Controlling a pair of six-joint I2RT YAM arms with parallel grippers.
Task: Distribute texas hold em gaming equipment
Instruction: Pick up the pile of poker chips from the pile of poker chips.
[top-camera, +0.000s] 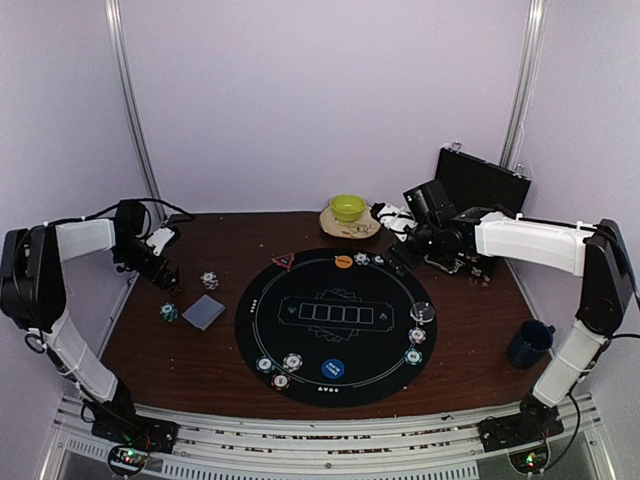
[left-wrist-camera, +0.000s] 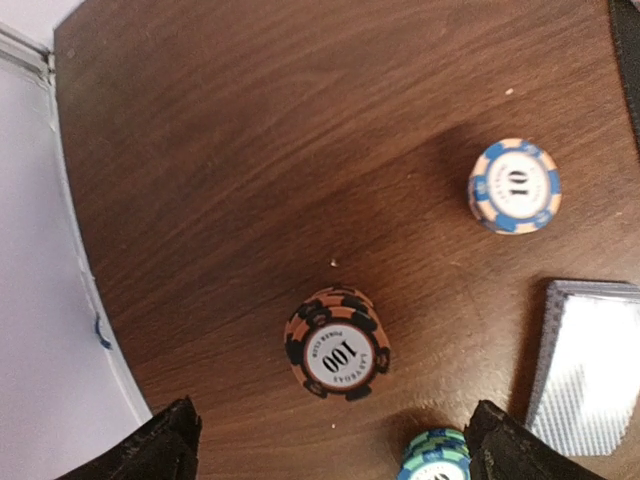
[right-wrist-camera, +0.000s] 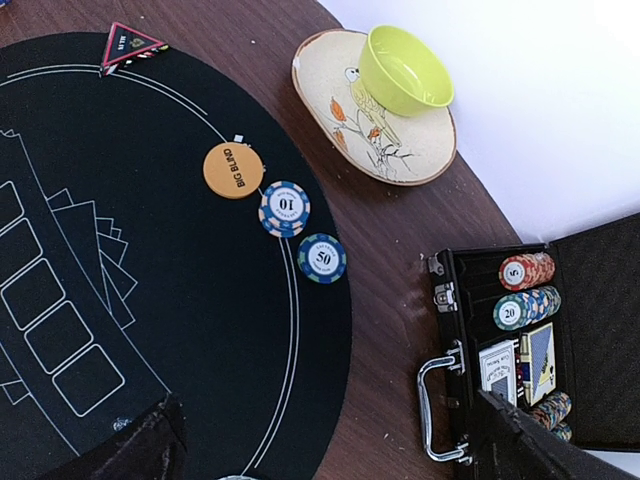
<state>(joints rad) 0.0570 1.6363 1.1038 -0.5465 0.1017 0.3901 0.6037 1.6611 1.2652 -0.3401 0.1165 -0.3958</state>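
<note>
- A robot test cell, the sort found in a lab.
- Plain lilac walls (top-camera: 320, 100) close three sides, joined by metal posts (top-camera: 135, 110) at 11 and 1 o'clock.
- The left arm (top-camera: 70, 340) at 7 o'clock and the right arm (top-camera: 585, 320) at 5 are bolted to a slotted rail (top-camera: 320, 445).
- The wood table (top-camera: 170, 350) holds staged props: a poker mat (top-camera: 335, 325) with chips (top-camera: 292, 362) at centre, and a case (top-camera: 480, 185) at 2 o'clock.

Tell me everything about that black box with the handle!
The black case lies open on the brown table, right of the round black mat and apart from it. A silver handle and latch sit on its front. Inside, striped chips stand in rows beside two card packs. Its lid stands raised.
</note>
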